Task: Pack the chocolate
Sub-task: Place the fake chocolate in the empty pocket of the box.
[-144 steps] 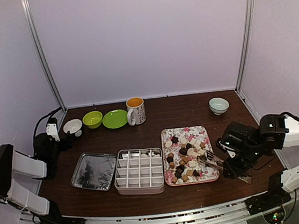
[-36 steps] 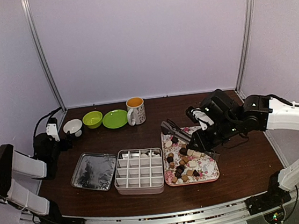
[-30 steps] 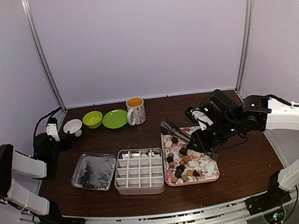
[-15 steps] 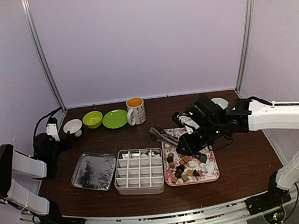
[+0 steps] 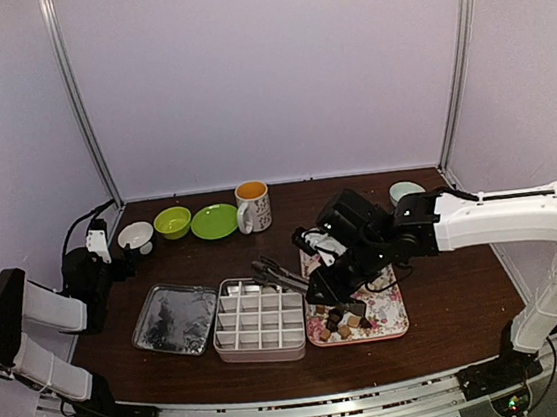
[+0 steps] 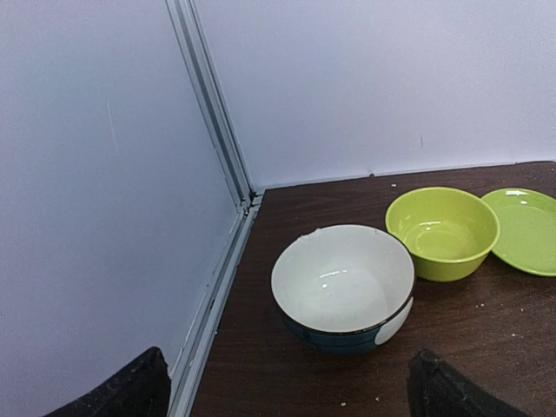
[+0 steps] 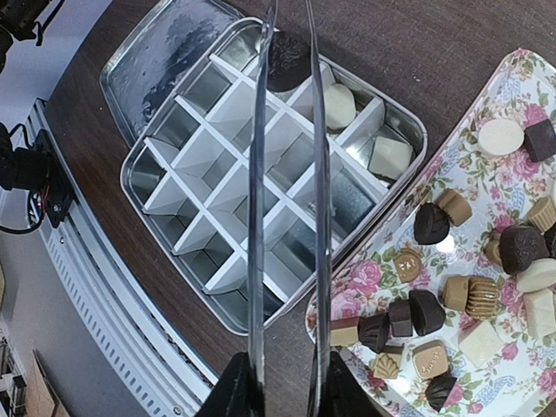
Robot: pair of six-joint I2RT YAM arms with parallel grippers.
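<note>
Many small dark, tan and cream chocolates (image 7: 426, 311) lie on the pink floral tray (image 7: 519, 68), which also shows in the top view (image 5: 393, 304). My right gripper (image 7: 285, 393) is shut on thin metal tongs (image 7: 257, 217). The tong tips pinch one dark chocolate (image 7: 285, 54) above the far row of the divided metal box (image 7: 228, 282). Two cream pieces (image 7: 339, 106) lie in nearby compartments. In the top view the right gripper (image 5: 338, 274) hovers between box (image 5: 259, 316) and tray. My left gripper (image 6: 287, 391) is open and empty, near a white bowl (image 6: 343, 282).
The box's metal lid (image 5: 174, 319) lies left of the box. A lime bowl (image 5: 172, 222), green plate (image 5: 215, 222) and mug (image 5: 253, 205) stand along the back; a pale bowl (image 5: 406, 192) is at the back right. The cage post (image 6: 213, 113) is by the left gripper.
My right arm has swung left from the floral tray, carrying the tongs with a dark piece to above the divided box. The left arm has not moved.
</note>
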